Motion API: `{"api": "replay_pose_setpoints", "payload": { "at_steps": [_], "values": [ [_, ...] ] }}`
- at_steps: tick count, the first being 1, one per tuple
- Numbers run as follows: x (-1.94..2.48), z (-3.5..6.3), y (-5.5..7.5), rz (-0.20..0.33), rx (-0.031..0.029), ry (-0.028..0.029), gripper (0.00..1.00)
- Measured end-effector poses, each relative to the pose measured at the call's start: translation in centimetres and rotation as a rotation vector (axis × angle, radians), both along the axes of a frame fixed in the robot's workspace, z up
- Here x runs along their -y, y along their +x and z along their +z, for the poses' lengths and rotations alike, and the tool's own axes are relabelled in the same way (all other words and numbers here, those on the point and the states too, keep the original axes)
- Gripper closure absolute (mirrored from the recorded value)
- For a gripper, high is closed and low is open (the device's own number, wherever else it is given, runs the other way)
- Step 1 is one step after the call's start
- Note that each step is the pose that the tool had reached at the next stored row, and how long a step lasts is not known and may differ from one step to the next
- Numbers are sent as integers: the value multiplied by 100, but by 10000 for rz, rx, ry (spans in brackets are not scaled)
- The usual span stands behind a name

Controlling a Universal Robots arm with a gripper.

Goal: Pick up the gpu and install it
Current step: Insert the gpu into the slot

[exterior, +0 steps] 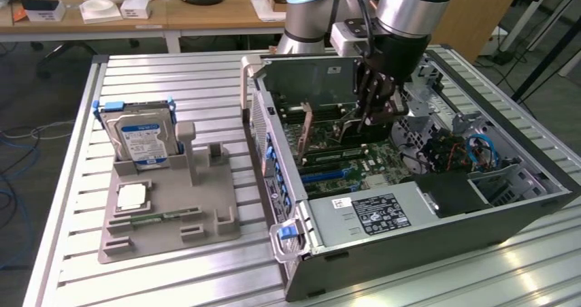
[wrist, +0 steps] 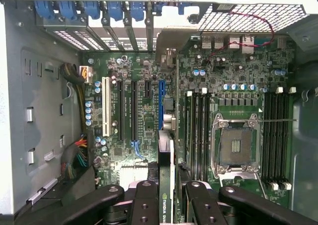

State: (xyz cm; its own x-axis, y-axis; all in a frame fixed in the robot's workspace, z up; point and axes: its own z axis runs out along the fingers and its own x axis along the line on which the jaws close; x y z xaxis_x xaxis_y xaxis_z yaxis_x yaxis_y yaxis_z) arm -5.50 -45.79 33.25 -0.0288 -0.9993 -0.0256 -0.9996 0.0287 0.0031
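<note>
Gripper (wrist: 166,197): fingers (wrist: 145,200) pinched on the gpu, one to each side of the card's thin edge; lowered inside the open computer case (exterior: 535,178).
Gpu (wrist: 165,135): held on edge between the fingers, reaching away from the gripper toward the case's rear bracket wall; in the exterior view it stands upright (exterior: 307,126) just beside the gripper (exterior: 377,113), over the motherboard.
Seating: card lies along the blue slot (wrist: 161,93); whether it is fully down in the slot, cannot tell.
Motherboard (wrist: 238,71): directly below the gripper; black expansion slots to one side of the held card, empty CPU socket (wrist: 237,145) and memory slots to the other.
Power supply (exterior: 372,215): in the case, near side from the gripper.
Parts holder (exterior: 163,215): grey tray on the table (exterior: 136,75), well apart from the gripper, toward the exterior view's left.
Hard drive (exterior: 136,133): upright at the far end of the holder, blue-and-white label showing.
</note>
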Motion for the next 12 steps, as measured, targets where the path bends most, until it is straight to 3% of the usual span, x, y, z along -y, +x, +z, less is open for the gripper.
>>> {"api": "replay_pose_setpoints", "payload": {
  "at_steps": [12],
  "values": [
    [-1, 0, 0, 0, 0, 0, 74]
  ]
}}
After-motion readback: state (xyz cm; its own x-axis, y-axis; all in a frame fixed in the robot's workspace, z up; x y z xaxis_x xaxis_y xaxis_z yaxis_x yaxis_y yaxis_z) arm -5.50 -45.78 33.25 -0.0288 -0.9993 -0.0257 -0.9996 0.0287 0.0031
